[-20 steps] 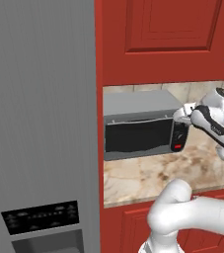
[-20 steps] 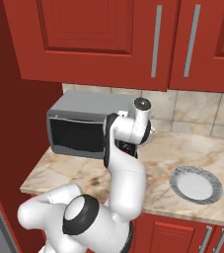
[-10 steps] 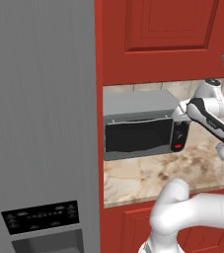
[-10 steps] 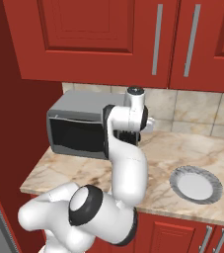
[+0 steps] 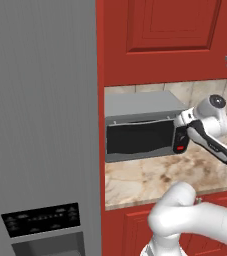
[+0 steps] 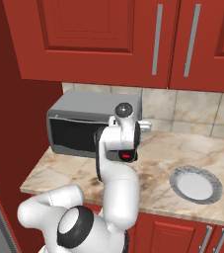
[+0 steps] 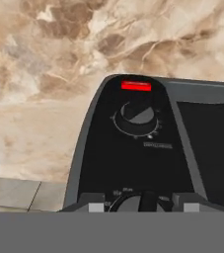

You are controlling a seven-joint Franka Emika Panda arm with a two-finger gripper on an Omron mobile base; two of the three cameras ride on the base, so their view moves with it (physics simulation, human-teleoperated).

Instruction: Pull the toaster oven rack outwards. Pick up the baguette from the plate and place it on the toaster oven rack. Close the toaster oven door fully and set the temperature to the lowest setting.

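Observation:
The toaster oven stands on the counter with its dark glass toaster oven door shut flat against the front. My gripper is pressed to the black control panel at the oven's right end. In the hand view, which is rolled upside down, my gripper has one fingertip on each side of a knob, closed on it. A second knob and the red button lie beyond. The grey-white plate sits bare on the counter to the right. The toaster oven rack and the baguette are hidden.
A tall grey fridge fills the left side. Red wall cabinets hang low above the oven. Marble counter stretches in front of the oven and around the plate, with red base cabinets below.
My hand has turned at the control panel, with the wrist swinging downward and round. The oven, its door and the plate have stayed still.

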